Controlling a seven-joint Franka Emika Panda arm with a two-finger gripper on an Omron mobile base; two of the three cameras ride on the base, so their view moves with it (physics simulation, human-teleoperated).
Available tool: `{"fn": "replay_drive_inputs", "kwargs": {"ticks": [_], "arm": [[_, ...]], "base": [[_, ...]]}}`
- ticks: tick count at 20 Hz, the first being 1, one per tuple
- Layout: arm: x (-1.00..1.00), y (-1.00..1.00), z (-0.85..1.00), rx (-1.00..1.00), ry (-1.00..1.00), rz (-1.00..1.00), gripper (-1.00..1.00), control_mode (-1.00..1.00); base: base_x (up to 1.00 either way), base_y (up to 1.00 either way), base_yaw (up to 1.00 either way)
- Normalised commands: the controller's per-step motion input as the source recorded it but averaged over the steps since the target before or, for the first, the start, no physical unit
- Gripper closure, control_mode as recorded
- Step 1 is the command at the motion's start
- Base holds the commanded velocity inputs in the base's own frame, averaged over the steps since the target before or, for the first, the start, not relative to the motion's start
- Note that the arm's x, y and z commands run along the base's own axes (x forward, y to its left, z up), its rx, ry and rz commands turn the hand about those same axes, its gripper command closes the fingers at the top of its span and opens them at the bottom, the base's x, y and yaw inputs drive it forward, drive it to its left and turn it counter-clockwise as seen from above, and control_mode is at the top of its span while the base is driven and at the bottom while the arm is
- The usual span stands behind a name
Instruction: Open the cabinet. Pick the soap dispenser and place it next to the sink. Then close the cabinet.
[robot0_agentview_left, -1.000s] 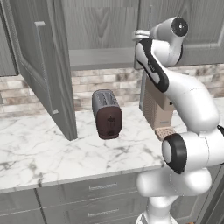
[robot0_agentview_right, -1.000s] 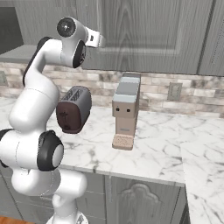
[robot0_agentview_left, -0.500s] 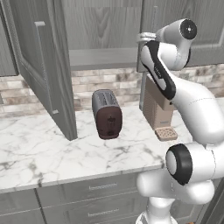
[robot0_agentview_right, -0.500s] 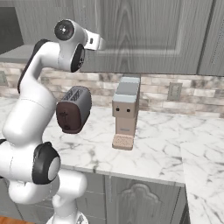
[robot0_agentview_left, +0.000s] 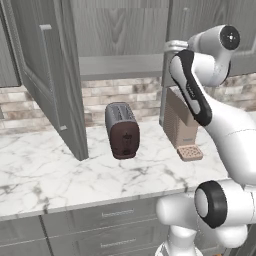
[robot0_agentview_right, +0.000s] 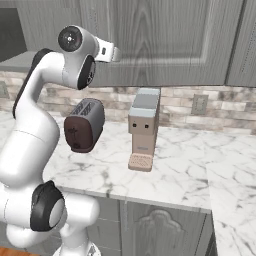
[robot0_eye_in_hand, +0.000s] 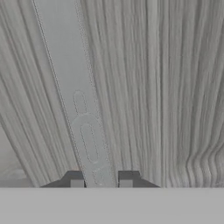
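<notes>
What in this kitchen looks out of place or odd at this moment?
Nothing is spilled or broken. One cabinet door stands wide open over the counter, showing a bare shelf. The toaster and coffee machine stand upright. The claw is shut on the other door's handle.

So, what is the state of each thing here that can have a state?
Left cabinet door: swung wide open.
Right cabinet door: closed.
Tool: shut on the right door's handle.
Toaster: upright on the counter, slots empty.
Coffee machine: upright, nothing on its tray.
</notes>
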Motion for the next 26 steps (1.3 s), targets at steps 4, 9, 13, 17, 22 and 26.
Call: {"fn": "replay_drive_inputs", "kwargs": {"ticks": [4,9,13,17,22,26], "arm": [[-0.51,-0.36,0.00,0.01,0.00,0.00,1.00,-1.00],[-0.50,-0.40,0.00,0.02,0.00,0.00,1.00,-1.00],[-0.49,-0.42,0.00,0.01,0.03,0.00,1.00,-1.00],[-0.51,-0.43,0.00,0.01,0.03,0.01,1.00,-1.00],[-0.51,-0.47,0.00,0.02,0.02,0.01,1.00,-1.00],[-0.53,-0.52,0.00,0.03,0.01,0.02,1.00,-1.00]], "base": [[0.00,0.00,0.00],[0.00,0.00,0.00],[0.00,0.00,0.00],[0.00,0.00,0.00],[0.00,0.00,0.00],[0.00,0.00,0.00]]}}
